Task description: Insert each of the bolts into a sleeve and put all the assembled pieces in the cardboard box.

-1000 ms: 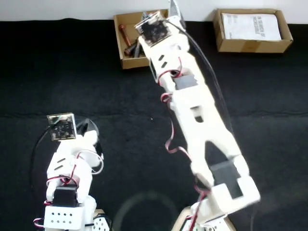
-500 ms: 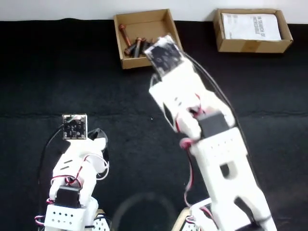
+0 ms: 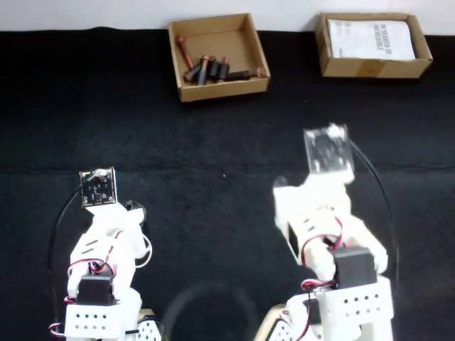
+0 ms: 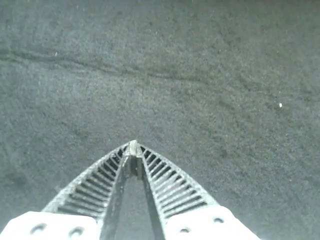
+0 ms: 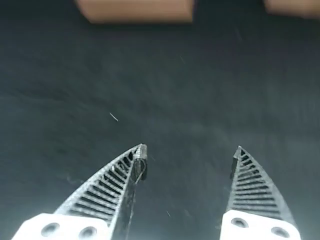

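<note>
The cardboard box [image 3: 245,42] stands at the far edge of the black mat. Several copper bolts in dark sleeves [image 3: 207,69] lie in it, most along its near wall, and one bolt [image 3: 182,48] lies by its left wall. The right arm [image 3: 323,220] is folded back near its base, well short of the box. My right gripper [image 5: 190,150] is open over bare mat with nothing between its fingers, and the box's near wall [image 5: 135,10] shows far ahead of it. The left arm [image 3: 106,241] is at the near left, its left gripper [image 4: 132,147] shut on nothing above the mat.
A second cardboard box [image 3: 419,64] with a printed sheet [image 3: 371,39] in it stands at the far right; its corner [image 5: 295,5] shows in the right wrist view. A black mat [image 3: 213,156] covers the table between the arms and the boxes.
The right arm has drawn back from over the cardboard box to its base, uncovering the pieces inside. The left arm has shifted only slightly.
</note>
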You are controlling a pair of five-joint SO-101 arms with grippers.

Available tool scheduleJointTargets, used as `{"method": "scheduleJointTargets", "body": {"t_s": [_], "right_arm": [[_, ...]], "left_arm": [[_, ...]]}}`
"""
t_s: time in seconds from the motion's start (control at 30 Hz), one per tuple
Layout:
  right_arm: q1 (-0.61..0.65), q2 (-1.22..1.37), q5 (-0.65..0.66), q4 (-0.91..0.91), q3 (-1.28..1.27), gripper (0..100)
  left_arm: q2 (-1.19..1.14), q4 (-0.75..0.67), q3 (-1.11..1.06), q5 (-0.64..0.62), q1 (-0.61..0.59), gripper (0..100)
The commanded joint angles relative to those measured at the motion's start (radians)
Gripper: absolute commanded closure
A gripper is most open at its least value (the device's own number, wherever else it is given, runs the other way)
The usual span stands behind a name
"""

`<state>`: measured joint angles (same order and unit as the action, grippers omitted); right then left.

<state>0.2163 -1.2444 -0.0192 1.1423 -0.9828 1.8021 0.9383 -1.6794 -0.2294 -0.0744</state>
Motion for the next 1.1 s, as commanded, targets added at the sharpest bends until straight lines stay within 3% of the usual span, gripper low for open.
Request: {"method": "scheduleJointTargets", "body": {"t_s": [0.0, 0.13, 0.27, 0.5, 0.73, 1.07], "right_arm": [[-0.134, -0.137, -0.009, -0.001, -0.254, 74.9], [-0.147, -0.291, -0.008, 0.001, -0.496, 75.0], [-0.145, -0.433, -0.006, 0.001, -0.561, 76.8], [-0.145, -0.590, -0.008, 0.008, -0.791, 99.0], [-0.107, -0.568, -0.014, 0.101, -0.820, 99.1], [-0.064, -0.568, -0.014, 0.094, -0.820, 99.1]], "left_arm": [[0.002, 0.009, -0.016, 0.003, -0.013, 99], [0.002, 0.026, -0.016, 0.003, -0.012, 99], [0.002, 0.032, -0.016, 0.003, -0.012, 99], [0.002, 0.118, -0.016, 0.008, -0.012, 99], [0.005, 0.229, -0.016, 0.008, -0.012, 99], [0.008, 0.394, -0.016, 0.006, -0.012, 99]]}}
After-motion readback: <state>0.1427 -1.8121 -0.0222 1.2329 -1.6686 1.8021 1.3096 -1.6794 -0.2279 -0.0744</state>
